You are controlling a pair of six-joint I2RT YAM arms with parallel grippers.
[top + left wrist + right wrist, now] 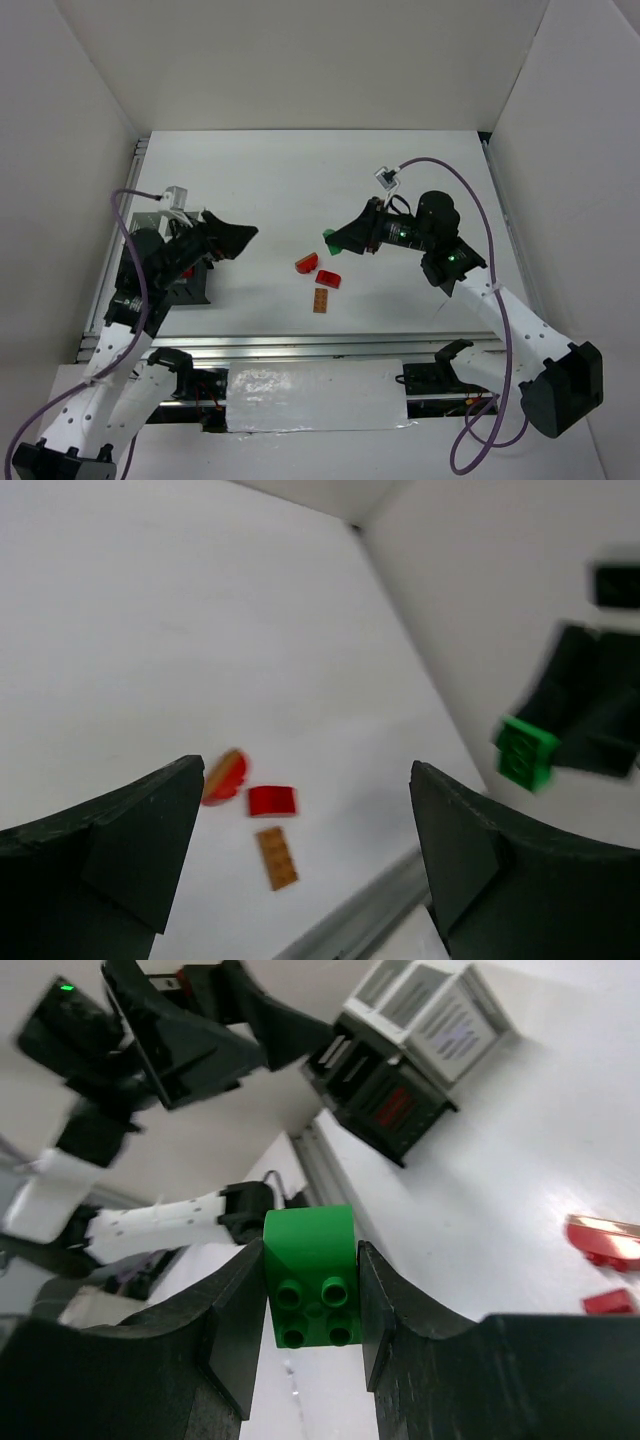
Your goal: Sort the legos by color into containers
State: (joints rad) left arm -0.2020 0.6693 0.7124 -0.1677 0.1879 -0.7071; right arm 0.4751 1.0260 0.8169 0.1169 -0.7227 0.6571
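Right gripper: clenched on the green lego — the brick sat pinched between both fingers, held above the table.
Green lego, top view: at about 1 o'clock from the loose bricks, well apart from the containers.
Left gripper: released, fingers wide apart, nothing between them.
Loose legos: a curved red lego and a flat red lego lay side by side near the table's middle; the orange-brown lego lay just at 6 o'clock of them.
Containers: at 9 o'clock of the loose bricks — largely hidden under the left arm in the top view; the right wrist view showed a black bin beside a white bin.
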